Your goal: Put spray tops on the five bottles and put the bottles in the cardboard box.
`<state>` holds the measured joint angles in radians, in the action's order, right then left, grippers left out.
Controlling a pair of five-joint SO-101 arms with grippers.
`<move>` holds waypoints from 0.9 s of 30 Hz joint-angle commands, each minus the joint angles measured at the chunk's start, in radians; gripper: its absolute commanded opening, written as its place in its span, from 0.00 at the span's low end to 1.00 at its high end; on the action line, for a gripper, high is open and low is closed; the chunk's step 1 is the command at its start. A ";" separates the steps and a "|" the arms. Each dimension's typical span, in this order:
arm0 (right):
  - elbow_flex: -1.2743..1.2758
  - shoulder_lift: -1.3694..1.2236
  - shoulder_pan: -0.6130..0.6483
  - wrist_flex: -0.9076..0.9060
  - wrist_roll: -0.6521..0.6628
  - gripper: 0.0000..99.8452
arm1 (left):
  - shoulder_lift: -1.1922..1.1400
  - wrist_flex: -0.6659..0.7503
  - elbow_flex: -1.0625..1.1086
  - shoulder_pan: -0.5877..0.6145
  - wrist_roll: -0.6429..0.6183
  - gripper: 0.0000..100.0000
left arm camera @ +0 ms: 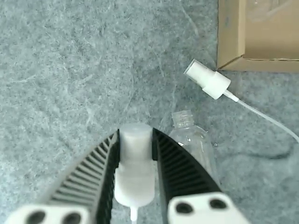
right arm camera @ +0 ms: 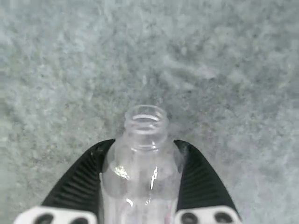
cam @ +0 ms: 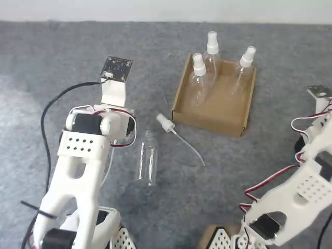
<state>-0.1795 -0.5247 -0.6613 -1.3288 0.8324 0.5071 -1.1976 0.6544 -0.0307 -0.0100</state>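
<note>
**High view.** We log a grey felt-like table cover (cam: pixel 62 62). A brown open cardboard box (cam: pixel 207 123) sits right of centre. In it stand three clear plastic bottles fitted with white spray tops (cam: pixel 198 78). In front of the box, on the cover, is a clear plastic bottle lying uncapped (cam: pixel 147 158). A loose white spray top with a thin dip tube (cam: pixel 166 123) lies between that bottle and the box, touching neither. The white left arm (cam: pixel 83 150) stands just beside the lying bottle. The white right arm (cam: pixel 306 181) is at the near right, apart from the box.

**Left wrist view.** The left gripper (left arm camera: pixel 135 135) is closed on a second white spray top (left arm camera: pixel 135 172), pinched between its black ribbed fingers (left arm camera: pixel 100 163). The lying bottle (left arm camera: pixel 191 140) is just beside one finger, with its neck open. The loose spray top (left arm camera: pixel 208 80) lies near a corner of the cardboard box (left arm camera: pixel 233 42).

**Right wrist view.** The right gripper (right arm camera: pixel 142 151) is clamped around a second uncapped clear plastic bottle (right arm camera: pixel 140 186). We see its open neck pointing away from the camera, over the grey cover (right arm camera: pixel 233 56).
</note>
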 commanded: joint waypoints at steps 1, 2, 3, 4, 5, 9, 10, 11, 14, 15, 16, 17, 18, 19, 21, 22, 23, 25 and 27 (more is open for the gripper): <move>-0.057 0.206 0.059 -0.147 0.006 0.01 | 0.049 0.023 -0.027 0.005 -0.015 0.01; -0.057 0.248 0.085 -0.193 0.025 0.01 | 0.049 0.020 -0.041 0.006 -0.017 0.01; -0.058 0.292 0.117 -0.225 0.014 0.01 | 0.049 0.018 -0.059 0.006 -0.020 0.01; -0.055 0.344 0.147 -0.228 -0.026 0.01 | 0.049 0.017 -0.079 0.009 -0.037 0.01; -0.054 0.401 0.176 -0.226 -0.084 0.01 | 0.049 0.008 -0.101 0.018 -0.055 0.01; -0.012 0.639 0.306 -0.205 -0.253 0.01 | 0.049 -0.041 -0.211 0.044 -0.086 0.01; 0.020 0.702 0.358 -0.205 -0.282 0.01 | 0.049 -0.049 -0.245 0.051 -0.094 0.01; 0.064 0.765 0.418 -0.196 -0.307 0.01 | 0.049 -0.057 -0.280 0.055 -0.112 0.01; 0.244 0.949 0.636 -0.116 -0.370 0.01 | 0.049 -0.081 -0.386 0.054 -0.152 0.01; 0.308 1.001 0.716 -0.084 -0.393 0.01 | 0.049 -0.089 -0.415 0.054 -0.163 0.01; 0.368 1.050 0.796 -0.050 -0.411 0.01 | 0.049 -0.095 -0.443 0.054 -0.175 0.01; 0.431 1.093 0.875 -0.012 -0.428 0.01 | 0.051 -0.101 -0.467 0.054 -0.189 0.01; 0.488 1.125 0.951 0.027 -0.443 0.01 | 0.057 -0.103 -0.484 0.054 -0.198 0.01; 0.539 1.148 1.020 0.070 -0.463 0.01 | 0.075 -0.104 -0.495 0.054 -0.206 0.01; 0.617 1.171 1.139 0.154 -0.508 0.01 | 0.135 -0.098 -0.498 0.054 -0.213 0.01; 0.646 1.171 1.185 0.186 -0.528 0.01 | 0.178 -0.091 -0.498 0.054 -0.215 0.01; 0.663 1.171 1.219 0.208 -0.540 0.01 | 0.222 -0.083 -0.496 0.055 -0.213 0.01; 0.686 1.173 1.277 0.232 -0.543 0.01 | 0.304 -0.077 -0.493 0.058 -0.213 0.01; 0.690 1.179 1.319 0.237 -0.543 0.01 | 0.365 -0.071 -0.492 0.092 -0.215 0.01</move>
<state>0.5094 0.5953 0.5646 -1.1400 0.3076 0.7250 -1.2942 0.2079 0.0230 -0.2094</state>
